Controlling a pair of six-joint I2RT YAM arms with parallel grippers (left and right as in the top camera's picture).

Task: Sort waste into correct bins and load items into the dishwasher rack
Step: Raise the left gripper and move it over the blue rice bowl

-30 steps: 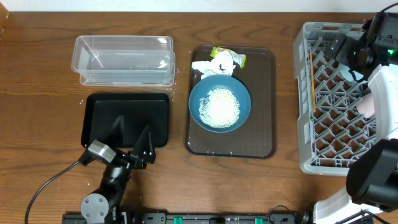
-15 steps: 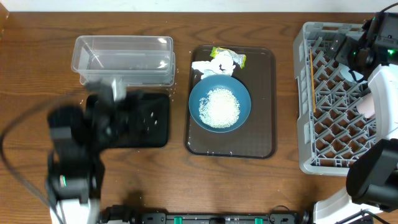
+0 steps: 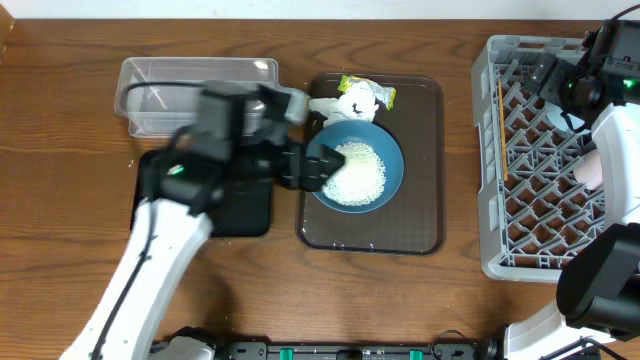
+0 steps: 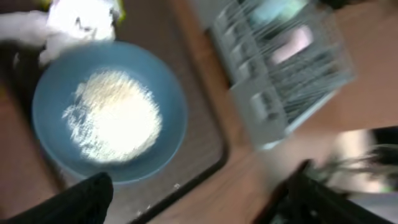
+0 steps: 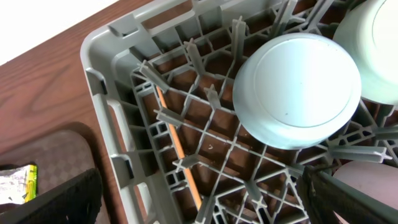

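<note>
Left gripper [image 3: 325, 165] spread wide and empty, blurred, low over the left rim of the deep-blue dish [image 3: 393, 150]; no contact discernible. Right gripper [image 5: 202, 205] likewise wide open, holding nothing, poised above the dishwasher rack [image 3: 495, 150].

Dish sitting on the brown serving tray [image 3: 425, 200], heaped in the middle with loose rice [image 3: 353, 175]; crumpled tissue [image 3: 345, 105] touching its far rim, yellow-green wrapper [image 3: 385, 95] just behind. Clear tub [image 3: 150, 100] and black tray [image 3: 255, 215] close by on the left.

Probably rigid, smooth-glazed, a little slippery, and heavier than anything else left out. Best taken by the rim, one finger inside on bare blue, one outside; kept level until over a bin, to keep the grains from sliding. Tissue soft and featherlight by contrast: pinch anywhere.

From overhead: both bins and the gripper's place at the rim, but rack contents mostly hidden by the right arm. From the right wrist: light-blue bowl [image 5: 297, 90] upside down in the lattice, mint-green bowl [image 5: 379, 62] beside it, wooden stick [image 5: 181, 155] lying along a row near the wall. From the left wrist, smeared: a bare blue band all round the rice.
</note>
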